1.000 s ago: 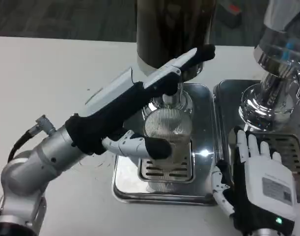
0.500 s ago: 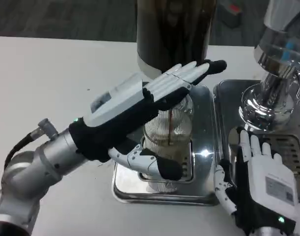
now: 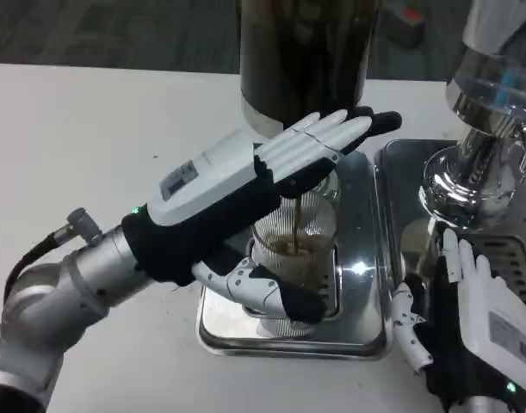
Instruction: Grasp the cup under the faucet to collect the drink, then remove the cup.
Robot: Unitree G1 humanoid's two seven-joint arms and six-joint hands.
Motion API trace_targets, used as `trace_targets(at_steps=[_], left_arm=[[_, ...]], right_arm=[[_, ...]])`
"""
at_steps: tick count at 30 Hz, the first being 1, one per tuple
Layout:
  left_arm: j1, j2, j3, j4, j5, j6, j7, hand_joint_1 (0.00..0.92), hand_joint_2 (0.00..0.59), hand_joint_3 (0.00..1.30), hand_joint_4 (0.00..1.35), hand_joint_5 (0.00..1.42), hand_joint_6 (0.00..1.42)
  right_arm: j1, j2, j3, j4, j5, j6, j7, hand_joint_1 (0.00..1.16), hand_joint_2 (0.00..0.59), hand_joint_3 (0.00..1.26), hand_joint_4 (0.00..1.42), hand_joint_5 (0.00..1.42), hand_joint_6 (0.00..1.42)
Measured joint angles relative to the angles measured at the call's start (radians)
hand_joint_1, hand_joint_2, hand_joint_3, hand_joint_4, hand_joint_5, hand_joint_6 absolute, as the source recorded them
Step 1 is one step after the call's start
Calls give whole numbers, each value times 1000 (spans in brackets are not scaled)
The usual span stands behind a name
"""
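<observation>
Reaching in from the lower left with the left hand [image 3: 219, 198], fingers stretched flat over the cup's mouth and thumb stretched out in the air, but not holding the cup [image 3: 294, 258]. Standing upright on the grate of the steel drip tray [image 3: 366, 284], under the dark dispenser [image 3: 304, 60], with a thin brown stream [image 3: 295, 222] falling in. Resting at the lower right, the right hand [image 3: 473, 331], fingers spread and apart, holding nothing, just beside the tray's right edge.
</observation>
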Motion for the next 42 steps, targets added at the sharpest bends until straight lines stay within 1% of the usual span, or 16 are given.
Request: trace_targets(at_steps=[8, 10, 14, 18, 20, 21, 22, 23, 26, 29, 31, 33, 35, 36, 40, 42], left_arm=[[-2, 11, -27, 0, 14, -2, 34, 0, 91, 0, 0, 0, 0], [-2, 12, -28, 0, 17, -2, 38, 0, 91, 0, 0, 0, 0], [-4, 15, -30, 0, 26, -2, 51, 0, 96, 0, 0, 5, 0], [-6, 15, -30, 0, 46, -2, 69, 0, 99, 0, 0, 8, 0], [-6, 15, -30, 1, 46, -2, 72, 0, 99, 0, 0, 9, 0], [-6, 15, -30, 1, 47, -2, 75, 0, 101, 0, 0, 9, 0], [-6, 15, -30, 2, 47, -2, 76, 0, 102, 0, 0, 10, 0], [-6, 15, -31, 2, 47, -2, 79, 0, 102, 0, 0, 10, 0], [-6, 15, -31, 3, 48, -1, 83, 0, 110, 0, 0, 18, 0], [-6, 15, -31, 3, 48, 0, 87, 0, 111, 0, 0, 20, 0], [-6, 15, -31, 3, 48, 0, 87, 0, 112, 0, 0, 21, 0], [-6, 15, -31, 4, 48, 1, 88, 0, 112, 0, 0, 21, 0], [-6, 15, -30, 4, 48, 3, 91, 0, 113, 0, 0, 22, 0], [-6, 15, -30, 4, 49, 4, 92, 0, 113, 0, 0, 24, 0], [-7, 15, -30, 4, 51, 8, 99, 0, 114, 0, 0, 29, 0], [-7, 15, -30, 4, 52, 8, 102, 0, 114, 0, 0, 31, 0]], right_arm=[[0, 2, 1, -8, 15, -6, -4, 117, 553, 0, 0, 0, 0], [0, 2, 1, -8, 22, -9, -7, 185, 536, 0, 0, 0, 0], [5, 3, -4, -22, 51, -38, -15, 317, 472, 0, 0, 0, 0], [13, 25, -51, -31, 181, -83, -12, 364, 436, 0, 0, 0, 0], [19, 25, -64, -31, 210, -98, -10, 398, 409, 0, 0, 0, 0], [21, 22, -74, -31, 240, -117, -3, 417, 393, 0, 0, 0, 0], [21, 18, -79, -31, 255, -129, 1, 438, 370, 0, 0, 0, 0], [21, 13, -80, -31, 268, -143, 5, 444, 365, 0, 0, 0, 0], [20, 0, -79, -32, 279, -175, 13, 495, 318, 0, 0, 0, 0], [12, -21, -78, -33, 299, -212, 41, 558, 260, 0, 0, 0, 0], [4, -29, -78, -33, 322, -233, 61, 605, 238, 0, 0, 0, 0], [-3, -31, -83, -32, 364, -255, 79, 630, 225, 0, 0, 0, 0], [-19, -30, -99, -16, 430, -296, 96, 635, 223, 0, 0, 0, 0], [-25, -31, -104, -10, 444, -308, 99, 649, 207, 0, 0, 0, 0], [-62, -32, -128, 66, 540, -400, 116, 657, 202, 0, 0, 0, 0], [-74, -31, -130, 108, 574, -435, 125, 661, 199, 0, 0, 0, 0]])
